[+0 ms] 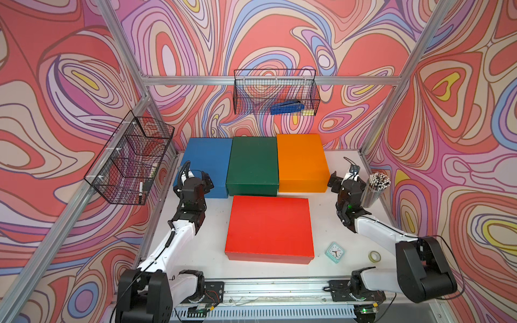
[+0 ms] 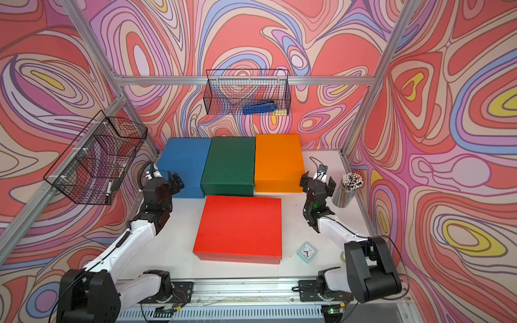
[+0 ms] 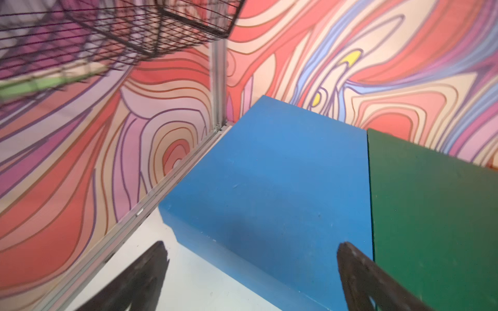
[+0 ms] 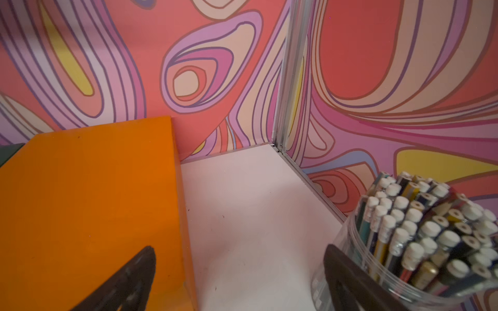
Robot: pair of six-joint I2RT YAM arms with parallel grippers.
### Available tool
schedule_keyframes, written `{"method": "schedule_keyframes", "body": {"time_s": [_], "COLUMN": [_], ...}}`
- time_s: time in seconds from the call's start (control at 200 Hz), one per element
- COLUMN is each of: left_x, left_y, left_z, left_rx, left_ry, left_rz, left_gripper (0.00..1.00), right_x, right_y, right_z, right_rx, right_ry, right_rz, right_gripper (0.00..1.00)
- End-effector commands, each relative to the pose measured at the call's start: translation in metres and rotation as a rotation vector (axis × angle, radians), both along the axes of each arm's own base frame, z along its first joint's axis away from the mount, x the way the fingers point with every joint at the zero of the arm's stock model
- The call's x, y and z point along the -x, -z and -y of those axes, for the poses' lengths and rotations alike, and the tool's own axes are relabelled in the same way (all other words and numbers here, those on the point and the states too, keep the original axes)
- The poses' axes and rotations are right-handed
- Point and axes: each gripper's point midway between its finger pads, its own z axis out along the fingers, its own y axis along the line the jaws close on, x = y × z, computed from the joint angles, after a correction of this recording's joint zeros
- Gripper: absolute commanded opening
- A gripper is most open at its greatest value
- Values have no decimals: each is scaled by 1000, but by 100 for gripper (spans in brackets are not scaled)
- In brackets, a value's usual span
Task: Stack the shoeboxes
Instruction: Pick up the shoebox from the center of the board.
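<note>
Both top views are bright, evenly lit from above; the red box [image 1: 269,228] throws a thin soft shadow on the tabletop [image 1: 215,246]. Frame posts [image 1: 126,47] lean outward at the corners (wide-angle stretch). The left wrist view is blurred, worst at the basket [image 3: 107,35]; the right wrist view is dimmer.

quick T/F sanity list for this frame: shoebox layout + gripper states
1. The red shoebox lies alone in front of a row of three. True.
2. The green shoebox sits between the blue shoebox and the orange shoebox. True.
3. One shoebox is stacked on another. False: all four rest directly on the table.
4. The left gripper is shut on the blue shoebox. False: it is open and holds nothing.
5. The right gripper is open and empty. True.
</note>
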Motion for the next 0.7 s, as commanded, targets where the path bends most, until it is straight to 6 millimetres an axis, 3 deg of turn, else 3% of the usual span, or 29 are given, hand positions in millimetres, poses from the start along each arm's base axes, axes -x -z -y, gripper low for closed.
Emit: {"method": "schedule_keyframes", "body": {"time_s": [0.0,0.135,0.28,0.466,0.611,0.691], "left_x": [52,50,44,27,29,41], "left_y": [30,10,3,24,31,41], "left_z": [-26,-14,2,36,73,92], "left_rx": [207,293,355,358,353,373], "left_ry": [-285,-217,-154,28,144,182], "left_rz": [-113,-36,-119,-361,-456,-503], "left_gripper": [100,100,100,100,100,100], "right_x": [22,36,45,57,74,87], "right_y": [-7,-26,-18,-1,8,18], "right_z": [-12,-54,-88,-128,-140,-144], "right_rx": [59,18,-46,-70,-146,-190], "right_ry": [47,-58,-143,-272,-352,-389], "right_rz": [-61,-103,-229,-356,-431,-487], "right_gripper": [98,98,98,98,98,98]}}
